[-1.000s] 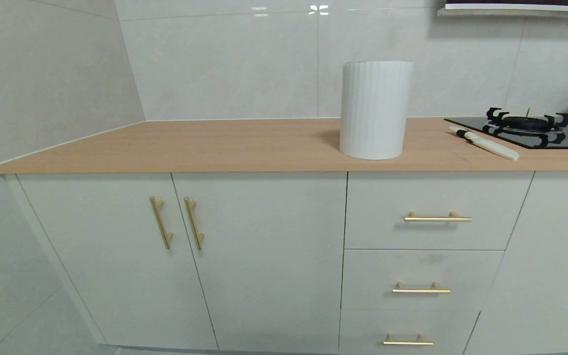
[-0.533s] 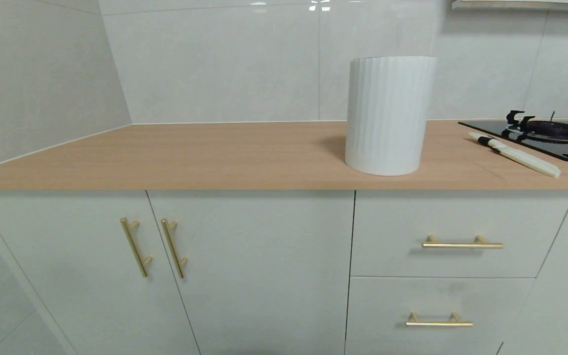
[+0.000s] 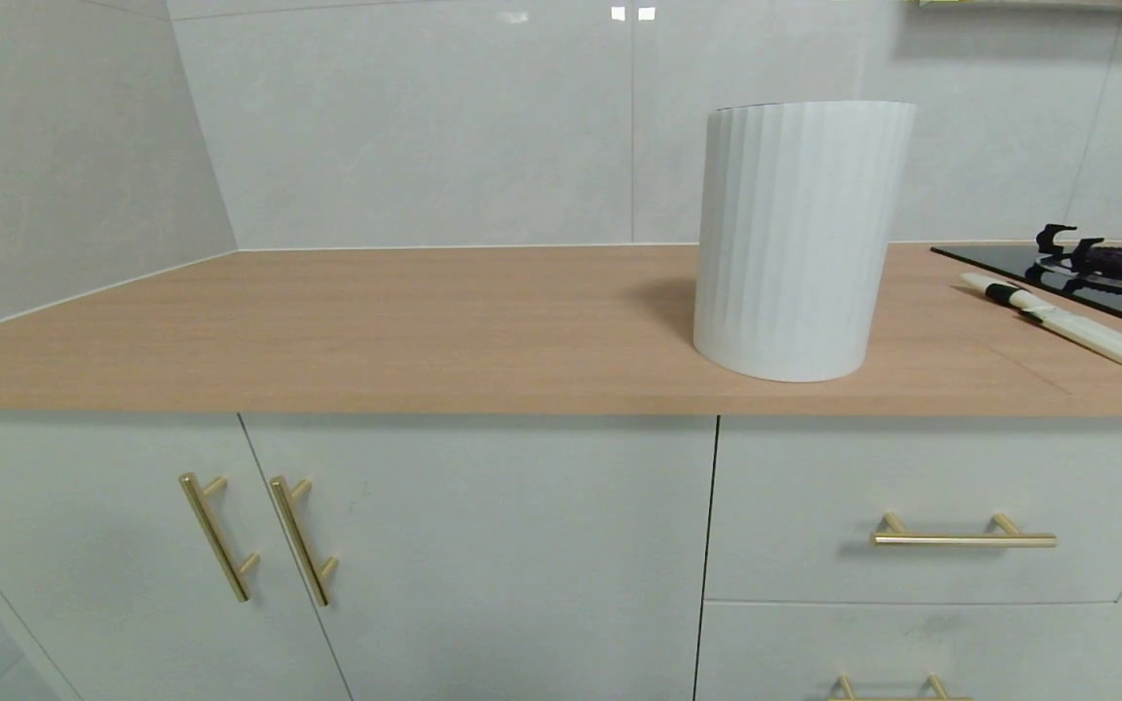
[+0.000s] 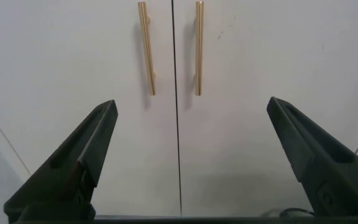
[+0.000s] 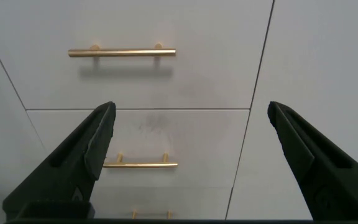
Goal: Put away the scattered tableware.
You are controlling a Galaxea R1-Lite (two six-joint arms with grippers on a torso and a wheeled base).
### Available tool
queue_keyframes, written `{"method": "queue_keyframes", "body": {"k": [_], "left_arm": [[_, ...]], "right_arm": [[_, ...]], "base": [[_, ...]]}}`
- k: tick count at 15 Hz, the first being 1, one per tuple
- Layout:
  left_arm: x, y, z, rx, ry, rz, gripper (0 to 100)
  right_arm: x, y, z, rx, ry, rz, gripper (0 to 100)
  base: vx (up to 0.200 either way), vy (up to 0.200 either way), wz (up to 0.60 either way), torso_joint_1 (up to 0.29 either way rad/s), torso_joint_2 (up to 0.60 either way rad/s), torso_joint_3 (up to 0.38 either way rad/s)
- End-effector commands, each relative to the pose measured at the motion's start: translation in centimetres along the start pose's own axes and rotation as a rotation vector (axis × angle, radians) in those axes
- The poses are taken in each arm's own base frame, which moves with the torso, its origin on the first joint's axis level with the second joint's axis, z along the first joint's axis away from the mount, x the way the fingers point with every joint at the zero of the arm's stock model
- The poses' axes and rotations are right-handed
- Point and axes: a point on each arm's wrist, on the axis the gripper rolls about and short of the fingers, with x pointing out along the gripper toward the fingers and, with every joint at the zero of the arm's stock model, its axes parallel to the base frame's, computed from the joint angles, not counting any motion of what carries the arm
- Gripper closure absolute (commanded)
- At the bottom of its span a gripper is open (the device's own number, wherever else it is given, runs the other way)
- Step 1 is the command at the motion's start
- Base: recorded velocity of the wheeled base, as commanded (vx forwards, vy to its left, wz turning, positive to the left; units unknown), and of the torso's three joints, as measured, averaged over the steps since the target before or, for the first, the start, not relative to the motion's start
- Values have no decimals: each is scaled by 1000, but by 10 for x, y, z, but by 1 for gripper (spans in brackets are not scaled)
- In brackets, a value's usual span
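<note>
Your head camera has closed in on the desk over the last second, so everything in its view looms larger and spreads outward. The things themselves have not moved on the wood.

The ribbed white canister stands upright near the front edge of the desk, right of centre. To its right, well apart from it, the pale utensil lies flat on the wood. It is long and cream-coloured with a black band near its far end, and it runs slantwise just beside the front edge of the black hob. You cannot tell whether it touches the hob.

Below the desk you have two cupboard doors on the left, each with an upright gold door handle: the left door handle and the right door handle stand close together either side of the seam. On the right are the drawers, and the top drawer handle lies level.

Your left hand is spread wide and holds nothing. It hangs low in front of the cupboard, facing the seam between the doors, with both door handles showing beyond its dark fingers.

Your right hand is likewise spread wide with nothing in it. It faces the drawer fronts with the second drawer handle between its fingers, and it touches neither drawer.

Both hands are well below the desk top, away from the pale utensil and the canister.
</note>
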Motion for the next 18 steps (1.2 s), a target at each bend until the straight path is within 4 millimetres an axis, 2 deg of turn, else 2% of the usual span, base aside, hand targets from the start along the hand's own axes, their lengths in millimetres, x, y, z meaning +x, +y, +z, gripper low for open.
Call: {"method": "queue_keyframes", "body": {"k": [1, 5, 7, 18], "left_arm": [[0, 0, 0, 0, -1, 0, 0], [0, 0, 0, 0, -1, 0, 0], [0, 0, 0, 0, -1, 0, 0], [0, 0, 0, 1, -1, 0, 0]], "right_arm": [[0, 0, 0, 0, 2, 0, 0], [0, 0, 0, 0, 2, 0, 0], [0, 0, 0, 0, 2, 0, 0], [0, 0, 0, 0, 2, 0, 0]], "base": [[0, 0, 0, 0, 0, 0], [0, 0, 0, 0, 0, 0], [0, 0, -600, 5, 0, 0], [0, 0, 0, 0, 0, 0]]}}
